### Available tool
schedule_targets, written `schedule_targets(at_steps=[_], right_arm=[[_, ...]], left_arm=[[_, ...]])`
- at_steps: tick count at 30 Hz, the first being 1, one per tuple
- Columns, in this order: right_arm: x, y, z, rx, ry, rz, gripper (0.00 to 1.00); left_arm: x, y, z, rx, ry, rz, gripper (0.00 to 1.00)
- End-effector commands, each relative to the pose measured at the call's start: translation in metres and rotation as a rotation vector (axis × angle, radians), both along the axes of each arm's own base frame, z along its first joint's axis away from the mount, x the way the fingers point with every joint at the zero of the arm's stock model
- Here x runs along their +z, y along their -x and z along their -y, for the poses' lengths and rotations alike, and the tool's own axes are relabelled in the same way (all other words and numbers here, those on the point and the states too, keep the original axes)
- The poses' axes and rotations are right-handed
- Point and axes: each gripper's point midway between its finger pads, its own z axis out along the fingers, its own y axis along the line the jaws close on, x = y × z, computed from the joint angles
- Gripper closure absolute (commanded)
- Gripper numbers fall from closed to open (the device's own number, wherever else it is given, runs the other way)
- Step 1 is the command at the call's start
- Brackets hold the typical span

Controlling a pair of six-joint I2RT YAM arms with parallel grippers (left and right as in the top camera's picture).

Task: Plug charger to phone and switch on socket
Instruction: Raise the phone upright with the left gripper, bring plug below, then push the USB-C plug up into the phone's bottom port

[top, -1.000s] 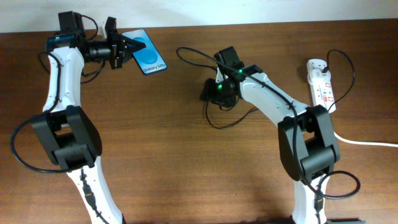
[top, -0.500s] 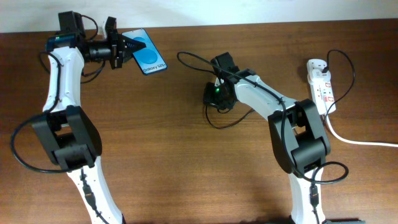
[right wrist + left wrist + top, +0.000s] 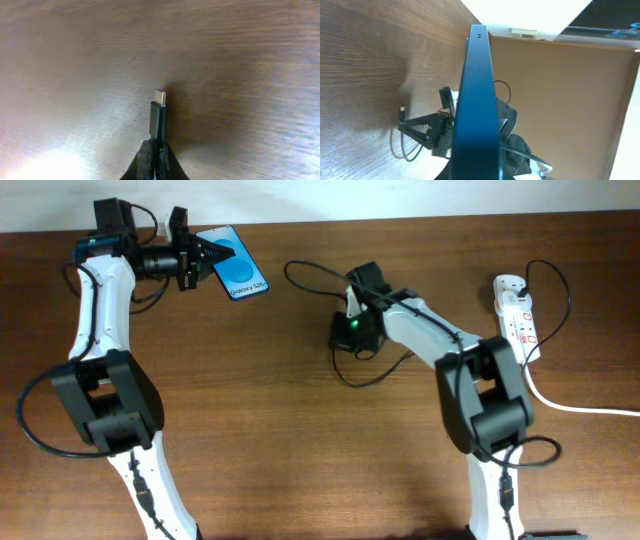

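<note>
The phone (image 3: 235,263), blue screen lit, is held off the table at the back left by my left gripper (image 3: 200,256), which is shut on its left long side. In the left wrist view the phone (image 3: 479,100) shows edge-on. My right gripper (image 3: 343,332) at mid-table is shut on the charger (image 3: 310,272), a thin black cable looping behind it. In the right wrist view the charger's connector tip (image 3: 159,97) sticks out past the closed fingers (image 3: 154,152), just above the wood. The socket (image 3: 518,315), a white strip with red switches, lies at the right.
A thick white cord (image 3: 580,406) runs from the socket off the right edge. A black cable (image 3: 555,285) arcs over the socket. The far table edge meets a pale wall behind the phone.
My right gripper has come down and shut on the charger, and the arm has folded in. The left arm and phone have not moved.
</note>
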Motion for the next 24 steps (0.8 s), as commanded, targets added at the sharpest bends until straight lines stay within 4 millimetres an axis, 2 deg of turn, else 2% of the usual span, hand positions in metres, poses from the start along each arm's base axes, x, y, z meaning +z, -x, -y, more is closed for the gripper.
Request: schedule_targets(at_steps=[1,2,3,4,6,8,10,11,13,15,19,24], right_arm=[[0.143,0.002,-0.006,0.200,-0.204,0.308,0.96],[0.168,0.006,-0.005,0.207,-0.213,0.353,0.96],[0.205,0.020,-0.004,0.231,-0.248,0.409,0.96],[0.232,0.037,-0.007,0.263,-0.308,0.430,0.96],[0.273,0.068,-0.009,0.314,-0.394,0.454,0.96],[0.288,0.091,-0.006,0.331,-0.421,0.428,0.96],[0.288,0.105,-0.012,0.362,-0.484,0.372,0.96],[0.279,0.112,-0.017,0.371,-0.500,0.333,0.96],[0.261,0.119,-0.025,0.384,-0.499,0.300,0.96],[0.236,0.114,-0.033,0.316,-0.536,0.249,0.96],[0.201,0.107,-0.043,0.224,-0.646,0.233,0.96],[0.196,0.091,-0.046,0.149,-0.645,0.317,0.96]], left_arm=[[0.023,0.006,0.009,-0.075,0.073,0.121,1.00],[0.024,0.007,0.012,-0.082,0.074,0.130,1.00],[0.025,0.008,0.017,-0.096,0.081,0.137,1.00],[0.029,0.011,0.022,-0.119,0.100,0.163,1.00],[0.032,0.016,0.040,-0.161,0.121,0.169,1.00],[0.041,0.024,0.060,-0.224,0.168,0.205,1.00],[0.052,0.030,0.076,-0.282,0.218,0.257,1.00],[0.057,0.034,0.087,-0.319,0.244,0.278,1.00],[0.057,0.037,0.097,-0.339,0.247,0.277,1.00],[0.058,0.037,0.101,-0.349,0.244,0.300,1.00],[0.059,0.035,0.099,-0.347,0.239,0.317,1.00],[0.059,0.036,0.102,-0.353,0.240,0.318,1.00]])
